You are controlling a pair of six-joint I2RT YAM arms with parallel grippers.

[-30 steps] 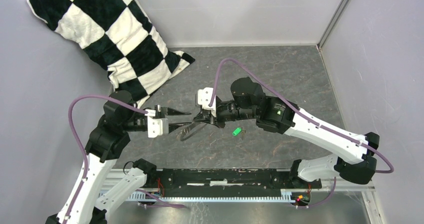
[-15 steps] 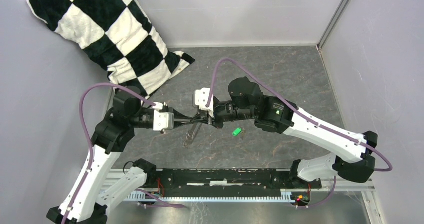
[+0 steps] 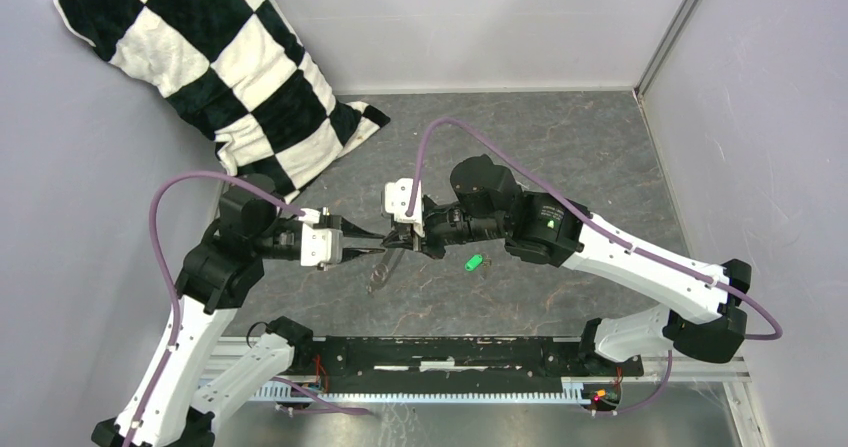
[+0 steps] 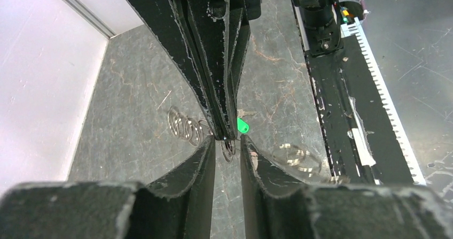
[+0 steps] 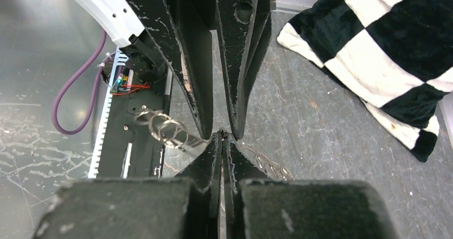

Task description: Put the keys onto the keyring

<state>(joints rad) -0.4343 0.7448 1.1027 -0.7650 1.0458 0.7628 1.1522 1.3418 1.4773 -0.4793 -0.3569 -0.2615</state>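
Both arms reached inward above the grey marbled counter (image 3: 560,147), fingertips meeting. The right claw (image 3: 402,239) was pinched shut on the thin silvery metal keyring (image 3: 382,269), which dangled below it. The left claw (image 3: 375,244) stood slightly parted around the ring's wire. The small green-tagged key (image 3: 474,262) lay on the counter beside the right wrist.

Robotics lab test cell: grey marbled tabletop (image 3: 560,137) boxed in by plain pale walls (image 3: 480,17), with an aluminium corner strip (image 3: 672,29). Two white-and-black robot arms (image 3: 640,262) bolted to a black base rail (image 3: 450,352) at the near edge, looped with purple cables (image 3: 165,207). Black-and-white checked pillow (image 3: 200,57) propped in the far left corner as a prop.
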